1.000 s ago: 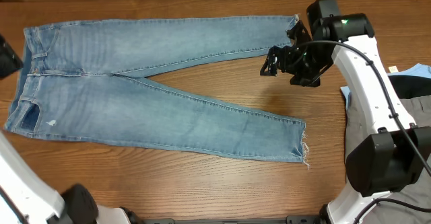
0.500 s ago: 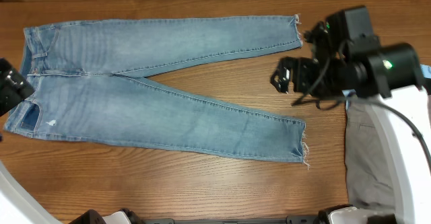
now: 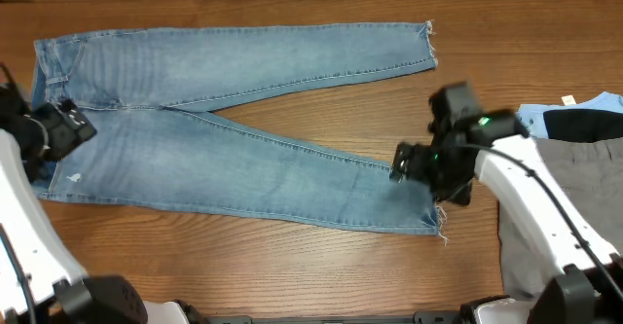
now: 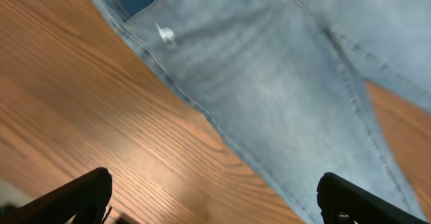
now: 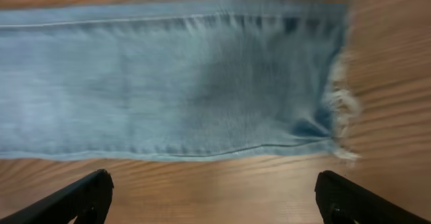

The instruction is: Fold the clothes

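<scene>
plainly, the jeans (image 3: 195, 168) lie flat on the wooden table (image 3: 292, 275), waist at the left and both legs running right, with the left gripper (image 3: 63, 129) wide open and empty above the waist end and the right gripper (image 3: 405, 163) also wide open and empty above the near leg's frayed hem.

Jeans (image 4: 283, 76) flat on wooden table (image 4: 60, 109); white fleck (image 4: 165, 33), perhaps fray; jaws wide apart.

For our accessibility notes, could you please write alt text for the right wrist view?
A light blue jeans leg lies flat on the wooden table, frayed hem at right. The open right gripper shows fingertips in the bottom corners.
</scene>
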